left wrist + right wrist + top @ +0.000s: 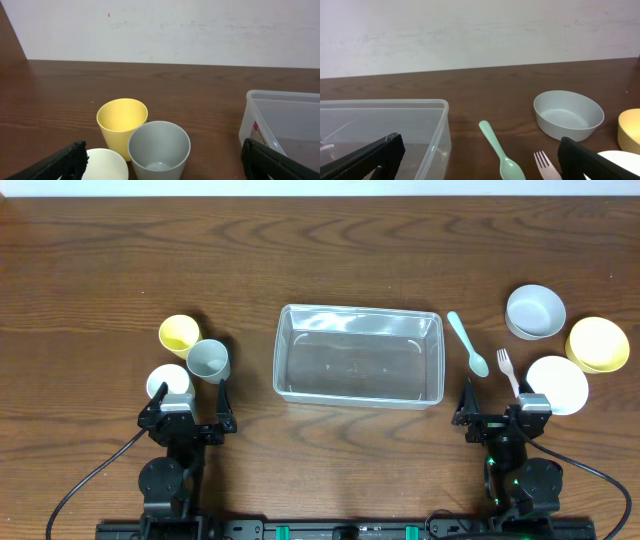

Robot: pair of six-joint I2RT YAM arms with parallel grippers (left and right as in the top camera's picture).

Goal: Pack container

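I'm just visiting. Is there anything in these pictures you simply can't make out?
- White cup, left wrist view: cut by the bottom edge, partly behind a black finger.
- Sticker on the container, left wrist view: print too small to read.
- Fork, right wrist view: handle cut off by the bottom edge.
- Yellow bowl, right wrist view: cut by the right edge.
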